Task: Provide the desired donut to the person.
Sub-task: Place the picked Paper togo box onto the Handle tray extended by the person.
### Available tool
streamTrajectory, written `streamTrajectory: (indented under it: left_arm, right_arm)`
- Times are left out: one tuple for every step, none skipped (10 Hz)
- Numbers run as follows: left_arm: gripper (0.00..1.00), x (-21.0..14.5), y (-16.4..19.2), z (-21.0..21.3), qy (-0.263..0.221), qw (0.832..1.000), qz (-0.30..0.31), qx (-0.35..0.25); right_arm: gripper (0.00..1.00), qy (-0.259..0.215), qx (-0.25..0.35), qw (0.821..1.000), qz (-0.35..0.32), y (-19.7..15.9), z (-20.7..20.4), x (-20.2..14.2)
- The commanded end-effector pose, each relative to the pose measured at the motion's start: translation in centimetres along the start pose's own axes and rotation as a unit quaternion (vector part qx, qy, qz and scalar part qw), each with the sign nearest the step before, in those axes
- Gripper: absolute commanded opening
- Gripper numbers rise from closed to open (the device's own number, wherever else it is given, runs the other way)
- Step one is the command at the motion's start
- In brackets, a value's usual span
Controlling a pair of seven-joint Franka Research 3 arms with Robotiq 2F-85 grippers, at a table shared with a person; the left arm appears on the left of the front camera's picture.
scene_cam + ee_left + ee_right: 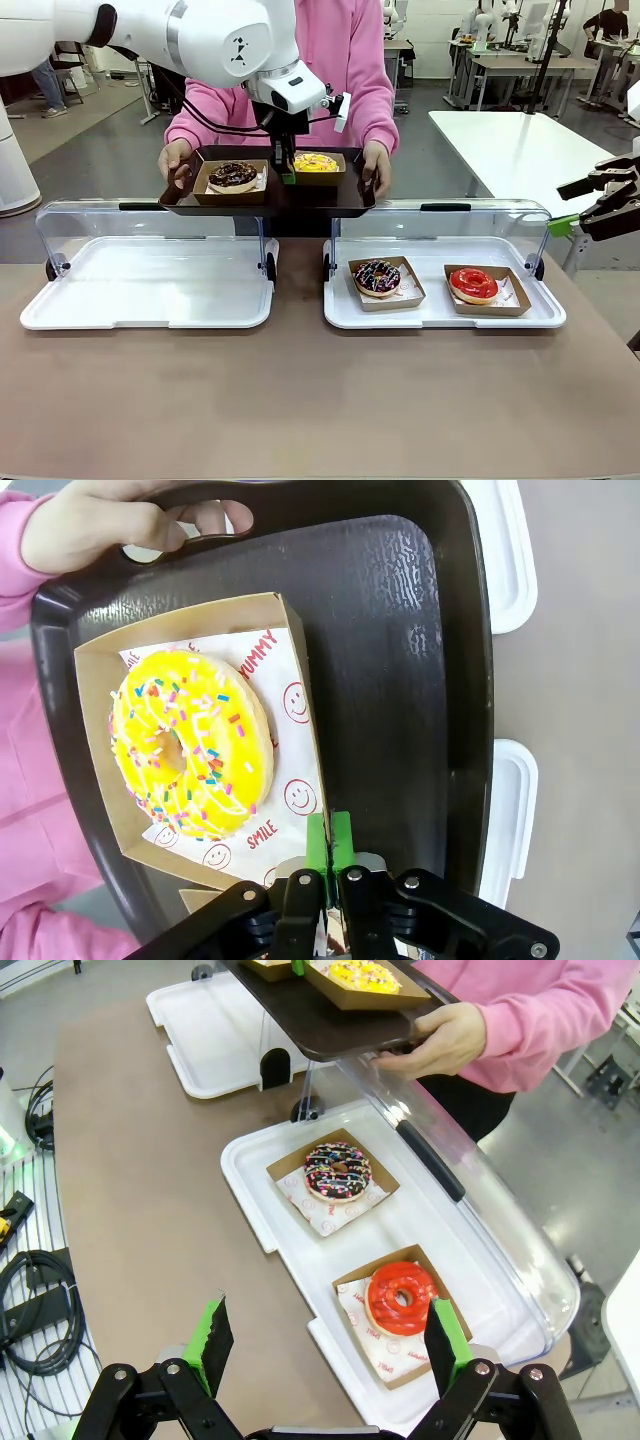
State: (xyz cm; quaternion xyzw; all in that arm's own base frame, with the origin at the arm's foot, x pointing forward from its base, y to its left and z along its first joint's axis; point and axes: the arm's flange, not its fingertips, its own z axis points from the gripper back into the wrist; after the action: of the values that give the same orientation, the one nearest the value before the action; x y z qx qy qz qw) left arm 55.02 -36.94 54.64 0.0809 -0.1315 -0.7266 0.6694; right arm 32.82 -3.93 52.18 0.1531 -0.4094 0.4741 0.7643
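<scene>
We see the person [345, 60] in a pink hoodie standing at the far side of the table [300, 400], holding a dark brown tray [275, 195] level by its two end handles, one hand [175, 158] on the picture's left end and the other hand [377, 160] on the right; the tray's long axis runs left to right across the front view, above the raised clear lids of the two white bins. On the tray a yellow sprinkled donut [315, 162] lies flat in its open cardboard boat [95, 695], toward the tray's right half, beside a chocolate donut [232, 176] in a second boat on the left half. In the left wrist view the yellow donut's hole faces straight up and its boat's long side runs along the tray's length, with the printed paper liner showing under it. Our left gripper [328, 852] reaches over the tray with its green pads pressed together on the near edge of the yellow donut's boat, pinching the cardboard wall and liner. Our right gripper [325, 1345] hangs well apart at the table's right side with its fingers spread wide, holding nothing. Below it the right white bin [255, 1195] holds a dark sprinkled donut [337, 1171] and a red glazed donut [402, 1298], each flat in its own boat, side by side.
</scene>
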Motion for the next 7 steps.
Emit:
streamTrajectory:
  left_arm:
    - [0.01,0.3,0.3,-0.2,-0.005,1.000,0.002,-0.005]
    - [0.01,0.5,0.2,-0.4,-0.004,1.000,0.001,-0.010]
    - [0.59,0.6,0.1,-0.3,-0.009,1.000,-0.004,-0.024]
    - [0.59,0.7,-0.5,0.7,-0.009,1.000,-0.009,-0.020]
    - [1.00,0.9,-0.7,1.6,-0.011,1.000,-0.004,-0.029]
    - [1.00,1.0,-0.7,2.1,-0.010,0.999,-0.005,-0.040]
    - [1.00,0.9,-0.5,2.2,-0.006,0.998,0.002,-0.064]
  right_arm:
    - [1.00,-0.012,0.003,1.000,-0.008,-0.2,-0.3,0.1]
    - [1.00,-0.012,0.003,1.000,-0.008,-0.2,-0.3,0.1]
    - [1.00,-0.012,0.003,1.000,-0.008,-0.2,-0.3,0.1]
    - [1.00,-0.012,0.003,1.000,-0.008,-0.2,-0.3,0.1]
    - [1.00,-0.012,0.003,1.000,-0.008,-0.2,-0.3,0.1]
    - [1.00,-0.012,0.003,1.000,-0.008,-0.2,-0.3,0.1]
    - [1.00,-0.012,0.003,1.000,-0.008,-0.2,-0.3,0.1]
